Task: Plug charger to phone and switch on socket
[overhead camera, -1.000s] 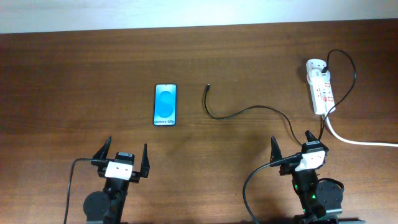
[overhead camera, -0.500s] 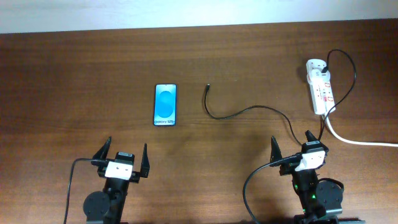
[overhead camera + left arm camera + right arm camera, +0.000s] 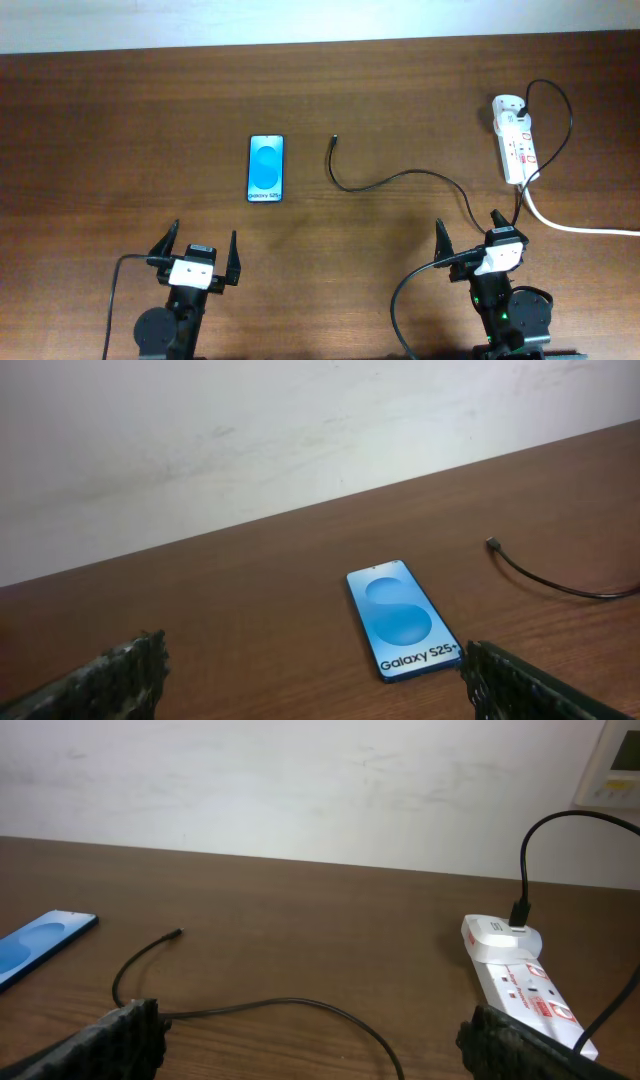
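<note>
The phone (image 3: 266,168) lies flat on the table, blue screen up; it also shows in the left wrist view (image 3: 403,617) and at the left edge of the right wrist view (image 3: 40,942). The charger's thin black cable (image 3: 400,178) runs from its free connector tip (image 3: 333,140), right of the phone, to a white charger plugged into the far end of the white socket strip (image 3: 516,139). The strip shows in the right wrist view (image 3: 520,982). My left gripper (image 3: 197,256) and right gripper (image 3: 470,240) are open and empty near the table's front edge.
A thick white cord (image 3: 580,226) runs from the socket strip off the right edge. A pale wall (image 3: 300,420) stands behind the far table edge. Both arms' own black cables hang at the front.
</note>
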You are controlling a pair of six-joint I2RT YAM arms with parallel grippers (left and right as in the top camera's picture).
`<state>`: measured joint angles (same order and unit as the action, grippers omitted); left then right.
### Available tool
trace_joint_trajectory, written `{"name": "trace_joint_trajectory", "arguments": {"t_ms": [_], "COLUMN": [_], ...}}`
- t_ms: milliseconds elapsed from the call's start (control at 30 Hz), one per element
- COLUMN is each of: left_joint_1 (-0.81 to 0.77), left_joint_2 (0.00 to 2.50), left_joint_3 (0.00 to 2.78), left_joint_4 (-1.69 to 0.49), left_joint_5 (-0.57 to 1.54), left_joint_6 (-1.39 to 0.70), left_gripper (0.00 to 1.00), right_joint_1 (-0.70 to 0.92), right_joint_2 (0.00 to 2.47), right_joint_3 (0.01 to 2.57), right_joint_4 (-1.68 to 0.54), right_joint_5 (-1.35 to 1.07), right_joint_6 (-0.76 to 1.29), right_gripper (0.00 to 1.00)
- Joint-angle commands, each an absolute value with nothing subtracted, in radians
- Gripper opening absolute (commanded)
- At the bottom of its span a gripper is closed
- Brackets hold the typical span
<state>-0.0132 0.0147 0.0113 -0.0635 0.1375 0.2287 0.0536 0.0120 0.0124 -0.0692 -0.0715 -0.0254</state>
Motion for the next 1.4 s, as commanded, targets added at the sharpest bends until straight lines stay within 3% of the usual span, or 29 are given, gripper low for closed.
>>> {"name": "trace_joint_trajectory", "arguments": {"t_ms": [0, 400, 700, 900, 1200, 1367], "left_joint_1": [-0.018, -0.017, -0.017, -0.017, -0.020, -0.052], "left_joint_2": [0.005, 0.005, 0.065, 0.387, 1.054, 1.291], "left_joint_3": [0.009, 0.009, 0.123, 0.380, 0.995, 1.083], "left_joint_4": [-0.069, -0.069, -0.113, -0.160, -0.651, -0.688], "left_joint_5": [0.131, 0.123, 0.122, 0.127, 0.142, 0.260], "left_joint_6": [0.241, 0.240, 0.121, 0.121, 0.044, -0.090], "left_gripper": [0.99, 0.99, 0.99, 0.99, 0.99, 0.99], "right_joint_1": [0.060, 0.060, 0.060, 0.060, 0.060, 0.060], "right_joint_2": [0.006, 0.005, 0.005, 0.005, 0.005, 0.005], "right_joint_3": [0.006, 0.006, 0.006, 0.006, 0.006, 0.006], "right_joint_4": [-0.071, -0.071, -0.071, -0.071, -0.071, -0.071], "right_joint_5": [-0.077, -0.077, -0.077, -0.077, -0.077, -0.077], "right_joint_6": [-0.019, -0.019, -0.019, -0.019, -0.019, -0.019], "right_gripper": [0.98, 0.98, 0.99, 0.98, 0.98, 0.98]}}
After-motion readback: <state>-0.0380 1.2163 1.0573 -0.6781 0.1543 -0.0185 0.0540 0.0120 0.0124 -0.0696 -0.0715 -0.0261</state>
